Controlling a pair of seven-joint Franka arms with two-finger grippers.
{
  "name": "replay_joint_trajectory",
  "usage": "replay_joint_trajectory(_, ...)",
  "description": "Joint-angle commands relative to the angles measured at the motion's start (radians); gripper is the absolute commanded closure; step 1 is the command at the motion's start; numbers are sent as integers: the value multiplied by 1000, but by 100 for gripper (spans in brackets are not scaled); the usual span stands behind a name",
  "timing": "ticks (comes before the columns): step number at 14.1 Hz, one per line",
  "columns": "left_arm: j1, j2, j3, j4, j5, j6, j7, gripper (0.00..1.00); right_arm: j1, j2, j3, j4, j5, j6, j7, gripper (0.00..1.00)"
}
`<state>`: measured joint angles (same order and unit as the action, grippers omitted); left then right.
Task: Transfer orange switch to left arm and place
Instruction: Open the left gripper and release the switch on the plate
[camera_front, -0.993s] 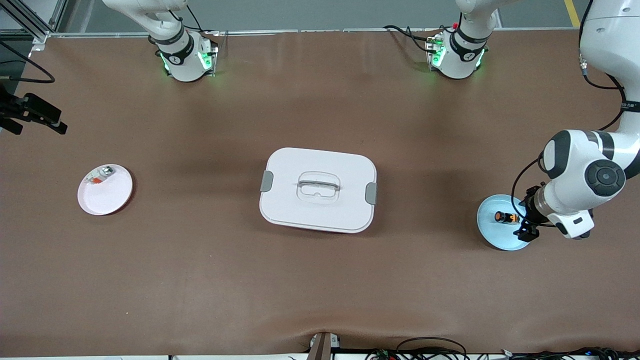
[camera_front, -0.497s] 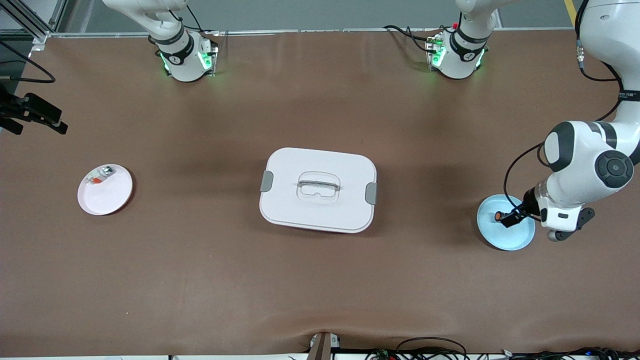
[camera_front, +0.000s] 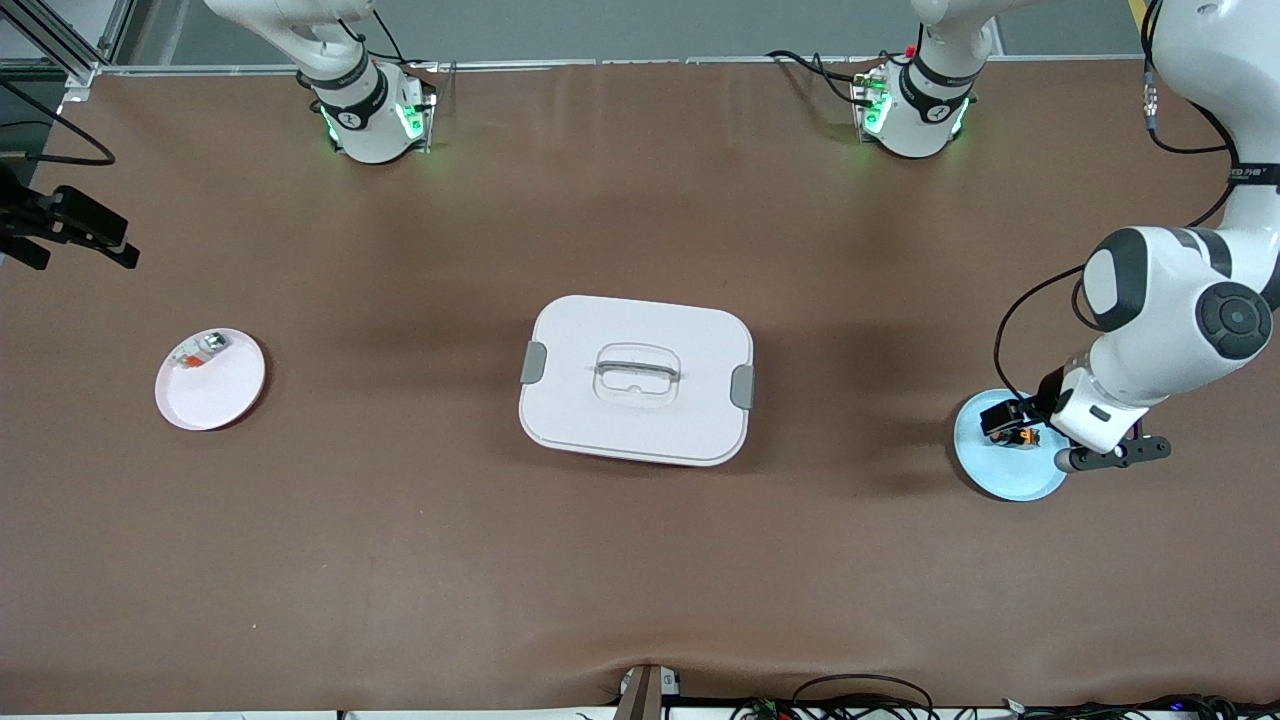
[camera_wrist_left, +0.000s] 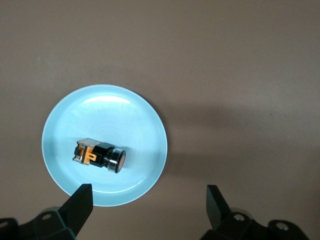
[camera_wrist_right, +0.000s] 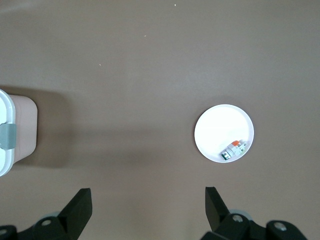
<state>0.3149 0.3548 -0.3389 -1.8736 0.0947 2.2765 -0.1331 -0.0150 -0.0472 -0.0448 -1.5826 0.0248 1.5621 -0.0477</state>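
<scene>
The orange switch, a small black block with a round orange end, lies on its side on a light blue plate at the left arm's end of the table. In the front view only a bit of the orange switch shows under my left gripper, which hovers over the blue plate. That left gripper is open and holds nothing. My right gripper is open too, high above bare table between the box and a white plate. The white box stands mid-table.
A pale round plate at the right arm's end of the table carries a small silver-grey piece with a red-orange bit, also seen as the grey piece from the right wrist. My black right gripper juts in over that end.
The left arm's wrist has swung round and its gripper has shifted over the blue plate, now covering most of the switch. Nothing else has moved.
</scene>
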Motion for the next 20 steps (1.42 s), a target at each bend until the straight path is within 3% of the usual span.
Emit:
replay_joint_trajectory(1,-8,-71,11,-22,-20,-8,52,0,10,-22,-9,-14,10,0,9,0)
replay_joint_trajectory(7,4,-141,1,42,-23,-83,56,0,15,-22,-9,-14,10,0,11,0)
replay_joint_trajectory(20,1,-303,0,44,-56,-152,59,0,15,-23,-9,-16,10,-5,22,0)
